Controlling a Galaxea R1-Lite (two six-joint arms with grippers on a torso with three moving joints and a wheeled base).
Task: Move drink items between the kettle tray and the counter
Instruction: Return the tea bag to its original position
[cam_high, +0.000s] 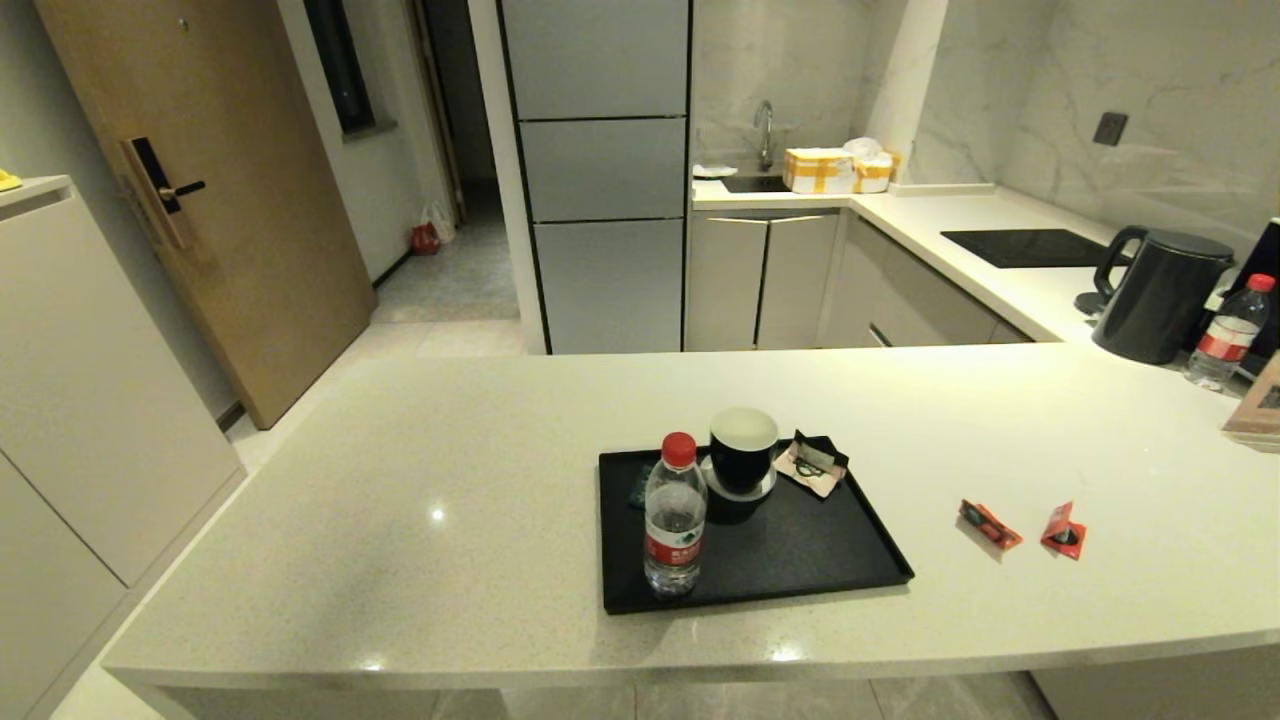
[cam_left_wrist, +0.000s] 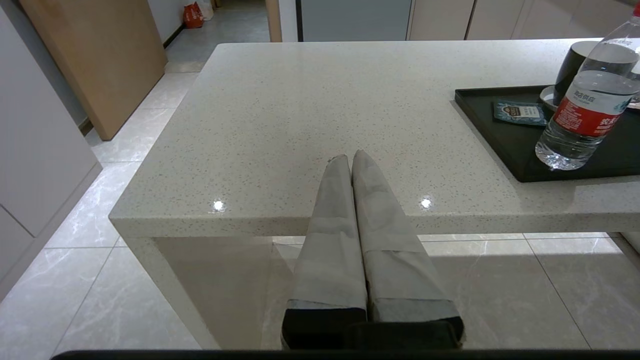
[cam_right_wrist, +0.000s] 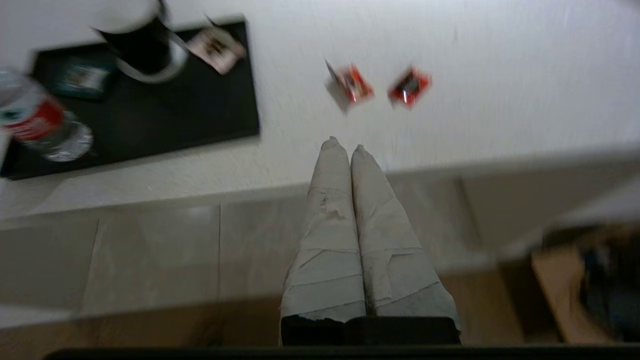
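Note:
Two small red foil sachets lie on the counter (cam_high: 400, 520) right of the kettle tray (cam_high: 790, 560): one sachet (cam_high: 990, 524) nearer the tray, the other sachet (cam_high: 1063, 530) beside it. The right wrist view shows both, the first sachet (cam_right_wrist: 352, 85) and the second sachet (cam_right_wrist: 409, 86). My right gripper (cam_right_wrist: 345, 146) is shut and empty, hovering at the counter's front edge, short of the sachets. My left gripper (cam_left_wrist: 350, 157) is shut and empty over the counter's front edge, left of the tray (cam_left_wrist: 495, 135). Neither arm shows in the head view.
On the tray stand a clear red-capped bottle (cam_high: 674, 515) and a black cup (cam_high: 743, 452) on a saucer, with a pale packet (cam_high: 812, 465) and a dark packet (cam_left_wrist: 518, 112). A dark kettle (cam_high: 1158, 293) and a second bottle (cam_high: 1228, 333) stand far right.

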